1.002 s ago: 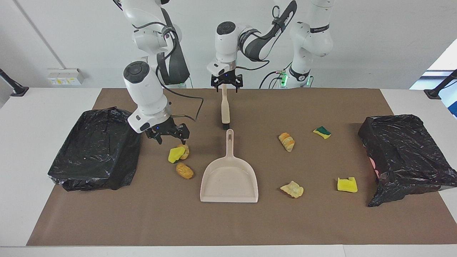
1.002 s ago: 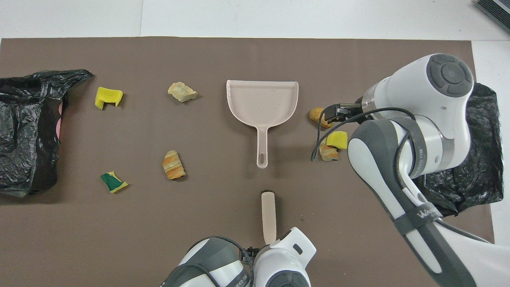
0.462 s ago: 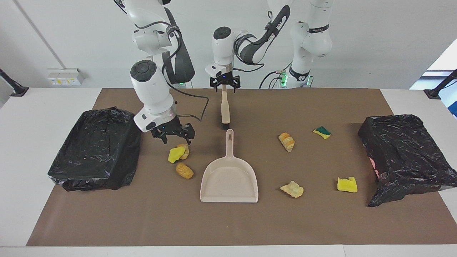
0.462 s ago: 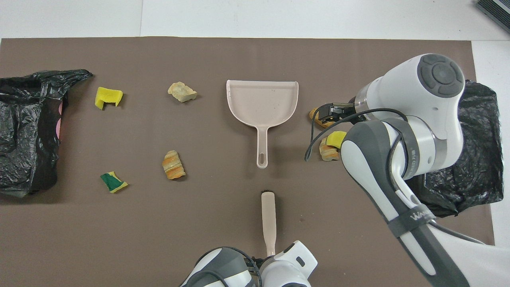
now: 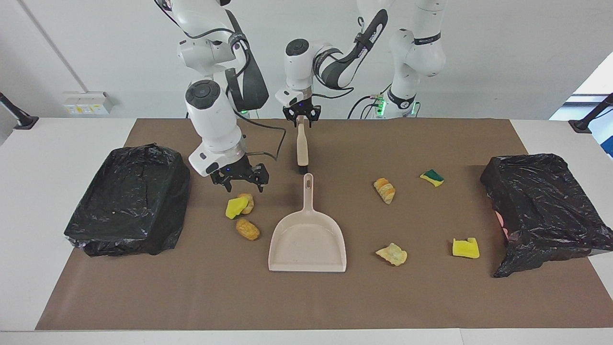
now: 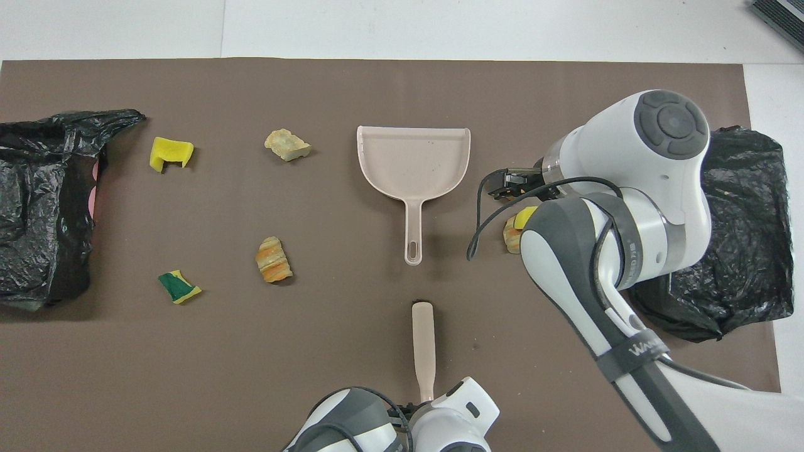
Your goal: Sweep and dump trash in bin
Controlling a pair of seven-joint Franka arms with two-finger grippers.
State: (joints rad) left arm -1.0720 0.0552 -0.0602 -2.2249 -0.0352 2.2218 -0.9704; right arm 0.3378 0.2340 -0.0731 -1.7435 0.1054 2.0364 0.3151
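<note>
we find nothing swept: the trash point(image 5: 384, 189) lies scattered on the mat around the empty dustpan point(image 5: 308, 242). left gripper point(image 5: 300, 116) is at the brush point(image 5: 301, 148) handle, grip unclear; right gripper point(image 5: 239, 178) hangs open above scraps.

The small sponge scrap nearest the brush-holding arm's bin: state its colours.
The sponge scrap is dark green on top with a yellow layer beneath, clearest in the overhead view.

One camera is looking from high across the table point(image 5: 306, 306), facing the robots. Another is looking steeply down from above them. Both are covering the same tabletop.
</note>
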